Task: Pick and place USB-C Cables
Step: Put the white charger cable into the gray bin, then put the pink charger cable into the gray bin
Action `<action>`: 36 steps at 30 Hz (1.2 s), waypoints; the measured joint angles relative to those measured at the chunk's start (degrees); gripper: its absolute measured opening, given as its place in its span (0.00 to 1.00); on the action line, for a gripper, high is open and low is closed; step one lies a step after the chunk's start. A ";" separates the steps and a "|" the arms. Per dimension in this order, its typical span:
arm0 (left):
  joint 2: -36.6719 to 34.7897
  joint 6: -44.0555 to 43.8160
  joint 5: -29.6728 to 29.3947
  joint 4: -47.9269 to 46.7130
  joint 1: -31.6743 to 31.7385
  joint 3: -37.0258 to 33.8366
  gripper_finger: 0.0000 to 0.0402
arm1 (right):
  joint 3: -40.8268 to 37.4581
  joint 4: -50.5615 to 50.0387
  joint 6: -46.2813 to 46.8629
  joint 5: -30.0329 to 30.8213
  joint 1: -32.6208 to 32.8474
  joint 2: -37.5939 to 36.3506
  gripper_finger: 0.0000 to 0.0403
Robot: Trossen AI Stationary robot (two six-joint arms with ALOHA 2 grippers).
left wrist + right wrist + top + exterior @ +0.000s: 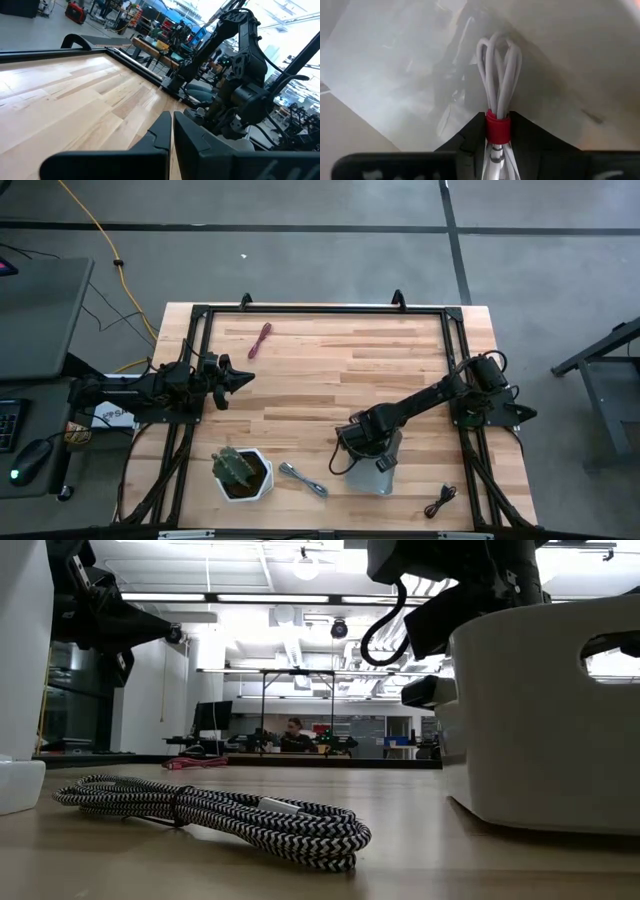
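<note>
Landmark for all places: the white bin (381,468) near the table's front edge, right of centre.

Right gripper (497,131) is directly over the white bin, pointed down into it. Fingers clamped on the whitish cable (498,75) at its red band; the loops hang past the fingertips, against the bin's pale inner wall. Whether the cable touches the bin floor cannot be told. In the overhead view the arm covers the back part of the bin's opening, so any other contents there are not visible. Low view shows the bin's side wall (545,720) with a handle slot, the right arm just above its rim.

Other cables, relative to the bin:
- silver-grey cable (303,478): on the table just left of the bin, between it and the planter. Same bundle lies in the low view's foreground (215,812), braided black and white.
- black cable (440,501): right of the bin, near the front right corner.
- maroon cable (260,340): well apart, far back and to the left.

White hexagonal planter (243,473) holds a green cactus-like plant; sits left of the bin.

Left gripper (238,377): far left of the bin, at the table's left edge, above the tabletop, fingers together with nothing between them (171,131).
</note>
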 joint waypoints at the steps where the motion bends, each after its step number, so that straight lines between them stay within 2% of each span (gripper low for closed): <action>1: -0.01 0.05 0.02 0.00 0.00 0.01 0.00 | 0.00 0.00 0.00 -0.04 0.00 0.00 0.19; 15: 0.00 0.00 0.00 0.00 0.01 0.01 0.00 | -0.04 -0.01 0.04 -0.37 0.00 -0.13 0.20; 29: 0.01 0.05 0.02 0.00 0.00 0.01 0.00 | -0.09 -0.46 0.94 -0.75 0.07 -0.42 0.48; 36: 0.00 0.05 0.00 0.01 0.01 0.01 0.00 | -0.09 -0.71 0.96 -0.72 0.05 -0.44 0.53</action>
